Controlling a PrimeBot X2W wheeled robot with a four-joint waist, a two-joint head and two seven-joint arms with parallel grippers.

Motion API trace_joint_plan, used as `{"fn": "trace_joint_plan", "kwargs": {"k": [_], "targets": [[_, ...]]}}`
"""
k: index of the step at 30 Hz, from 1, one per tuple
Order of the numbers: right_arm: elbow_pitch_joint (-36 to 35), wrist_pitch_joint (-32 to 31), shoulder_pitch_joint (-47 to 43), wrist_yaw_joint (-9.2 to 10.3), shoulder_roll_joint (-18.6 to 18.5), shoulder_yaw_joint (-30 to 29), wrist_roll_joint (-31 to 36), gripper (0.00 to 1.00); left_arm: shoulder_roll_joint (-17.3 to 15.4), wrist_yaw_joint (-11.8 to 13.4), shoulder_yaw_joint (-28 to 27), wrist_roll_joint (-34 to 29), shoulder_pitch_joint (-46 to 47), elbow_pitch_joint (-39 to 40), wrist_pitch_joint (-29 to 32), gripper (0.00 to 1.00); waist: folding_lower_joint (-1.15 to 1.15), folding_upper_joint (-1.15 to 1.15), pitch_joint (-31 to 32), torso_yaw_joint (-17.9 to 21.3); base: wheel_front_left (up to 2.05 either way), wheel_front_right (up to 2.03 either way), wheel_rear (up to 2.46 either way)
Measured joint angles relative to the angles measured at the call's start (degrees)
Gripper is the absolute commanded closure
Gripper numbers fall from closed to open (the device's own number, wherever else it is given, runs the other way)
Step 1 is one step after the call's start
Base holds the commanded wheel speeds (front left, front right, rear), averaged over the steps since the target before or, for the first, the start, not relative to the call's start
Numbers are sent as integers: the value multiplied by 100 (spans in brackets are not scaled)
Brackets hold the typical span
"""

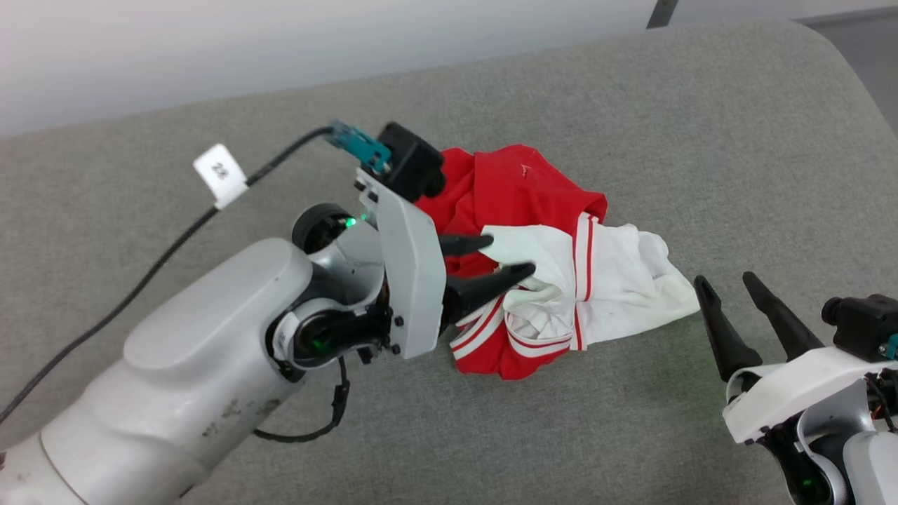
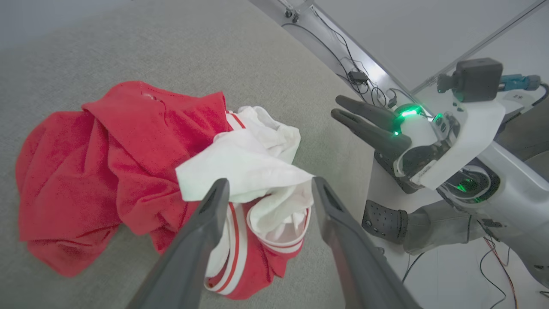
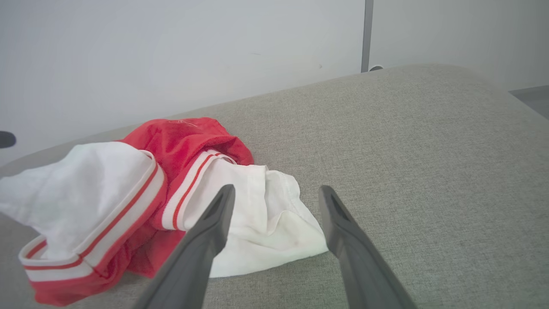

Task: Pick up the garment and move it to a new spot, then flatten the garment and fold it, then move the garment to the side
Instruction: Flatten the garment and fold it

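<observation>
Lying in a bunched heap near the middle of the grey surface (image 1: 631, 105), the garment (image 1: 519, 189) is well away from the far right corner. Its red body is on the side nearer the far edge. One white sleeve w/ red-and-white stripes spreads flat toward the right edge. Another striped bit curls on the side nearer the near edge.

The left tool (image 1: 508, 254) comes in from the left side. Its two dark fingers are wide apart & a fold of white sleeve sits below the tips, not touching them. No squeeze shows; the cloth just rests on the heap. In the left wrist view, the left tool (image 2: 269, 182) has the white fold right by its tips, and the red of the garment (image 2: 85, 163) is off to that view's left.

The right tool (image 1: 725, 282) is also wide, holding nothing. It is just beside the flat white sleeve's end, not touching it. In the right wrist view, the right tool (image 3: 276, 189) points at the garment (image 3: 184, 137).

A black cable w/ a white tag (image 1: 219, 174) runs to the left arm.
</observation>
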State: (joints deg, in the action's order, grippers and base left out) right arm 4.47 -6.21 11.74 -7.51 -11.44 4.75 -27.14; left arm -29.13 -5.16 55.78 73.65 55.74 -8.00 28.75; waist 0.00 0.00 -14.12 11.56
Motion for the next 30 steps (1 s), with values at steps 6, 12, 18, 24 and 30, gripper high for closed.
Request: {"fn": "trace_joint_plan", "kwargs": {"k": [6, 12, 18, 24, 30], "targets": [[-11, -36, -80, 0, 13, 13, 1, 0, 114, 291, -45, -132, -41, 67, -234, 0, 0, 0, 146, -93, 0, 0, 0], [-83, -96, -81, 0, 9, 69, 5, 0, 338, 517, 34, -49, -230, -319, -220, 0, 0, 0, 180, -97, 0, 0, 0], [-133, -130, -83, 0, 7, 90, 16, 0, 472, 553, -66, 192, -256, -548, -181, 0, 0, 0, 103, -51, 0, 0, 0], [-133, -119, -83, 0, 43, 113, 21, 0, 622, 678, -268, 541, -325, -809, -179, 0, 0, 0, -32, 23, 0, 0, 0], [-93, -76, -66, 0, 74, 141, 22, 0, 679, 821, -291, 575, -325, -1146, -159, 1, 0, 0, -167, 106, 0, 0, 0]]}}
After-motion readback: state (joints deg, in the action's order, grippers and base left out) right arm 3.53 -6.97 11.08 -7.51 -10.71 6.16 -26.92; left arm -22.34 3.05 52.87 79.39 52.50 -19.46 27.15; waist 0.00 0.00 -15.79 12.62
